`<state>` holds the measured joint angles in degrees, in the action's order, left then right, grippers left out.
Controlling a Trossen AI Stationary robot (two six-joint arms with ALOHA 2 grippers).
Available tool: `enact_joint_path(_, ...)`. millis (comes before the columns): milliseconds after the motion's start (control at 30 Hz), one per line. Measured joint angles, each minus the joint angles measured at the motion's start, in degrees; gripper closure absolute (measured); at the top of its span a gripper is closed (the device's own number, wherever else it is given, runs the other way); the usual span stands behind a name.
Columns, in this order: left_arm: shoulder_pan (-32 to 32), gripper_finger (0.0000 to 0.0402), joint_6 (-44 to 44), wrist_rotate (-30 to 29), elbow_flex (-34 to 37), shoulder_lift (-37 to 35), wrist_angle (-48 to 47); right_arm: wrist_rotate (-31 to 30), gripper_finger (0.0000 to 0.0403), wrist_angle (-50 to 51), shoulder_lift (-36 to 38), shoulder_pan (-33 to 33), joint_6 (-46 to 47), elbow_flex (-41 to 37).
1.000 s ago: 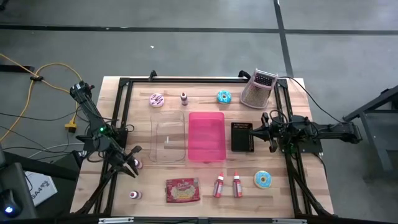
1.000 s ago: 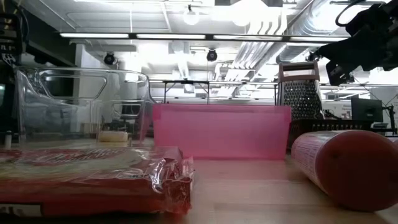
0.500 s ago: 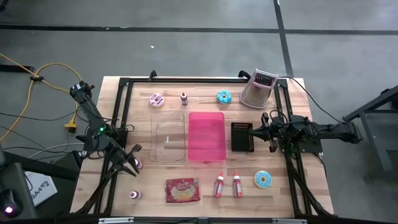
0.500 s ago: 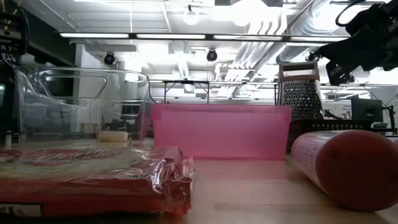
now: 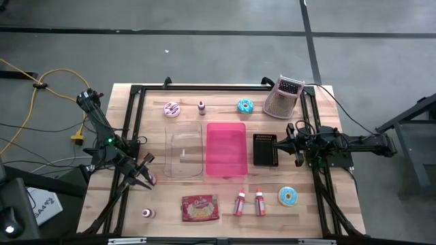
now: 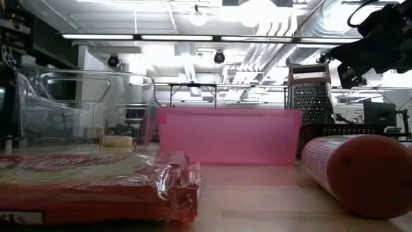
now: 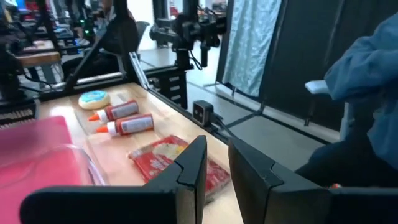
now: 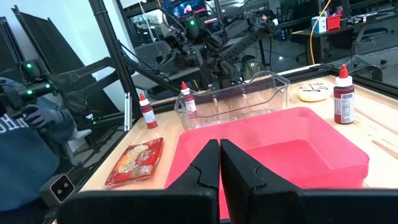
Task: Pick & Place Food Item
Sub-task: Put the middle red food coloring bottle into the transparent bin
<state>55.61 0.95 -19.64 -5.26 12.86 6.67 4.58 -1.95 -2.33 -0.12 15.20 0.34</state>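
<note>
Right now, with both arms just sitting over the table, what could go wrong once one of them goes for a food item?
1. The left gripper hovers beside a small bottle at the table's left edge; a careless sweep might tip it.
2. The red snack packet lies flat and crinkly, so narrow fingers may slip off.
3. The right gripper, fingers shut, sits above the black tray near the pink bin; descending straight could strike the tray.

pink bin [image 5: 226,148]: open, upright, at table centre.
clear bin [image 5: 184,150]: see-through, touching the pink bin's 9 o'clock side.
snack packet [image 5: 199,207]: red, flat, at 7 o'clock of the pink bin.
blue donuts: one [image 5: 245,105] at 12 o'clock, one [image 5: 288,197] at 4 o'clock.
pink donut [image 5: 172,109]: at 11 o'clock.
</note>
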Motion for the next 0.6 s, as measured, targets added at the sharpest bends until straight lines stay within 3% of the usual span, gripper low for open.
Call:
enact_joint_path(300,0.00,0.0340,6.20,-6.29,-12.16,1.29,-19.85,0.00,0.0401,0.01,0.00,0.00,0.01,-0.02)
enact_joint_path(600,0.00,0.0340,15.12,-8.39,-24.51,9.33,-35.91,0.00,0.0401,0.01,0.01,-0.01,0.00,-0.01)
